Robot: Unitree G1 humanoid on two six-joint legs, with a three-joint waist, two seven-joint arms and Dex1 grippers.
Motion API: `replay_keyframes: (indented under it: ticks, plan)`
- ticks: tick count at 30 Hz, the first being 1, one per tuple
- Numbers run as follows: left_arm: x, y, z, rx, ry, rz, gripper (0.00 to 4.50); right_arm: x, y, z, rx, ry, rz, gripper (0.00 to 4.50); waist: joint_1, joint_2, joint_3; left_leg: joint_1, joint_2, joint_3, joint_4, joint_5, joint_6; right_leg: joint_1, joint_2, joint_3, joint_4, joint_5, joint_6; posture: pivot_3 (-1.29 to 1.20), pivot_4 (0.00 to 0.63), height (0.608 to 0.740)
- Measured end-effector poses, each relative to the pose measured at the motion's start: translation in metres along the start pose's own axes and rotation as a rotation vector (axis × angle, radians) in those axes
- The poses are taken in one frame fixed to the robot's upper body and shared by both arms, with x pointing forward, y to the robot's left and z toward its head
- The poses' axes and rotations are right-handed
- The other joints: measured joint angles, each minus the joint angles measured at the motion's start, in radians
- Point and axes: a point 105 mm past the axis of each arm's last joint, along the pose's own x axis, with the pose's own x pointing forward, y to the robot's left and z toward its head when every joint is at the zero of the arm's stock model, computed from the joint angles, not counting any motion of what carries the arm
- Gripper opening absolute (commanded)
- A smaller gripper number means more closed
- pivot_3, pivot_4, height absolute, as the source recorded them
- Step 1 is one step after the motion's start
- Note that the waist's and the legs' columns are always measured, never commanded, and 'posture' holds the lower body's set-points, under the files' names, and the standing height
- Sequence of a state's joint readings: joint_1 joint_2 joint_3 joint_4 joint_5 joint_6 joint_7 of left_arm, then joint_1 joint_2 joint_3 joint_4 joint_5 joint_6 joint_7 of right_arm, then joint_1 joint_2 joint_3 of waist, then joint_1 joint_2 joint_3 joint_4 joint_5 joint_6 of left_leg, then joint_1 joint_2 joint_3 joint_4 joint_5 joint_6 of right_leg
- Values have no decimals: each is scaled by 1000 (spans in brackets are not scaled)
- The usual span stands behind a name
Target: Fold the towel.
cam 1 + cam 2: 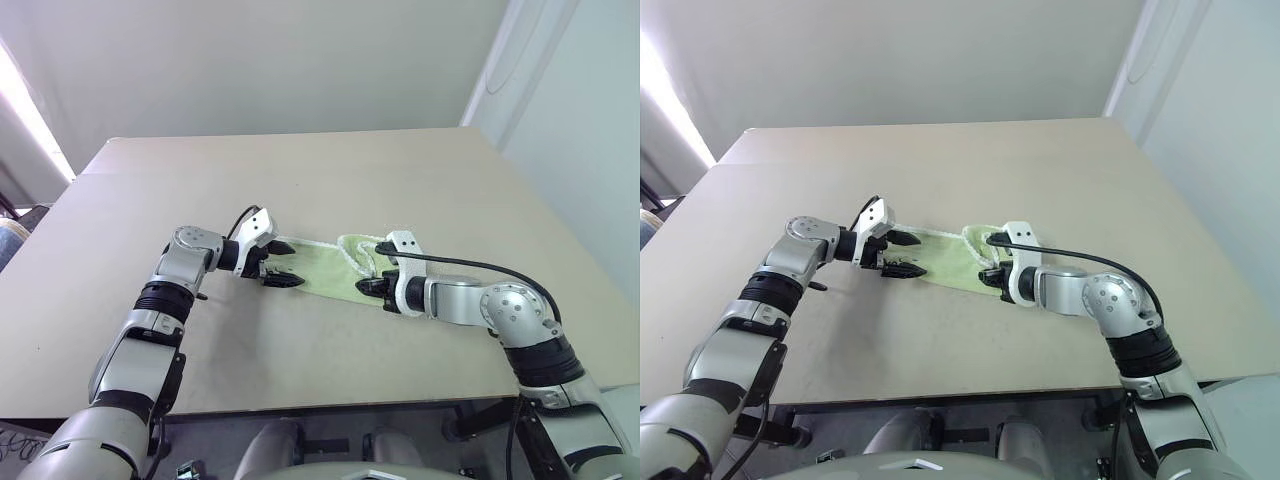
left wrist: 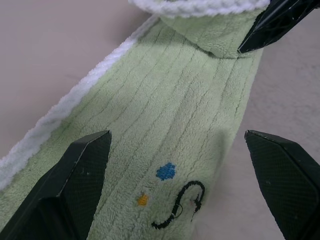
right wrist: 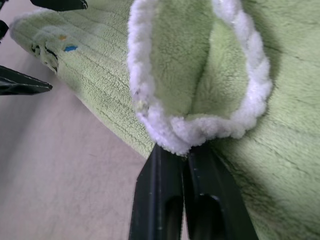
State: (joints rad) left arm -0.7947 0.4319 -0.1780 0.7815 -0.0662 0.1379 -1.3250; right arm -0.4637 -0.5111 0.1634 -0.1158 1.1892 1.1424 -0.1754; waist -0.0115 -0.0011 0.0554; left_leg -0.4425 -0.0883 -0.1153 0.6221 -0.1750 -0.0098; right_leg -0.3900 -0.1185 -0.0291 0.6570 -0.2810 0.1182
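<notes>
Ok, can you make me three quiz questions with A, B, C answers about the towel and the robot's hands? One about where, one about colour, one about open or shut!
1. Where does the towel lie?
A. on the table, between the two grippers
B. on the floor
C. over the robot's left arm

2. What colour is the towel's edging?
A. red
B. white
C. black

3. How do the fingers of the left gripper stand?
A. pressed together on the towel
B. wide apart above the towel
C. holding a cup

Answers:
1 A: the eye views show it flat on the table, with the right gripper at its other end.
2 B: a fluffy white border runs along the green cloth.
3 B: the left wrist view shows both fingers spread with towel between them.
</notes>
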Motion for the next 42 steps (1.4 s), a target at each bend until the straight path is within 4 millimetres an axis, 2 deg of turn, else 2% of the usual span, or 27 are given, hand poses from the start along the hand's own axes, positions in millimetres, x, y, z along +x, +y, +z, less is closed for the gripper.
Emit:
replay_keyframes:
  ticks: [7,9,10,13,15,18,20,22,26,31,35,42]
  plan:
    - [0,0,0,2,0,-1,4500,-7,11,3,-30,-20,59,3479,1,0,0,0,0,0,0,0,0,-1,0,0,1,0,0,0,0,692]
    - [0,0,0,2,1,-1,4500,-15,18,8,-44,-59,101,4230,1,0,0,0,0,0,0,0,0,0,0,0,1,0,0,0,0,692]
    - [0,0,0,2,1,0,4500,-22,24,13,-41,-98,142,4455,1,0,0,0,0,0,0,0,0,0,0,0,1,0,0,0,0,692]
    - [0,0,0,1,1,0,4500,-48,35,41,-42,-272,224,4455,1,0,0,0,0,0,0,0,0,1,0,0,1,0,1,0,0,692]
    - [0,0,0,1,1,0,4500,-60,26,56,-28,-370,195,4455,1,0,0,1,0,0,0,0,0,1,0,0,1,0,1,0,0,692]
    - [0,0,0,1,1,1,4500,-64,4,58,5,-414,94,4455,1,0,0,1,0,0,0,0,0,0,0,0,1,1,1,0,0,692]
    - [0,0,0,0,1,2,4500,-59,-15,47,15,-378,-4,4455,1,0,0,1,0,0,0,0,0,0,0,0,1,1,0,0,0,692]
    - [0,0,-1,-3,1,2,4500,-50,-22,33,18,-329,-37,4455,1,0,0,0,0,0,0,0,0,0,0,0,1,1,0,0,0,692]
    - [2,2,7,11,-8,0,4500,-32,-20,26,-11,-314,-40,4455,-4,0,0,1,0,0,0,0,0,0,0,1,2,1,1,0,0,692]
    - [0,4,11,19,-11,6,4500,-4,-28,26,-86,-303,-117,4455,-3,0,0,1,-1,0,1,0,0,-1,0,1,4,1,1,0,0,692]
    - [-2,5,11,17,-11,14,4500,19,-28,5,-227,-220,-153,4455,-2,0,0,1,-1,0,1,0,0,-3,0,1,4,1,1,0,0,692]
    - [-9,8,10,13,-7,37,4500,26,-27,-6,-315,-210,-173,4455,-3,0,0,3,-1,-1,1,0,-1,-3,0,1,6,1,1,0,0,692]
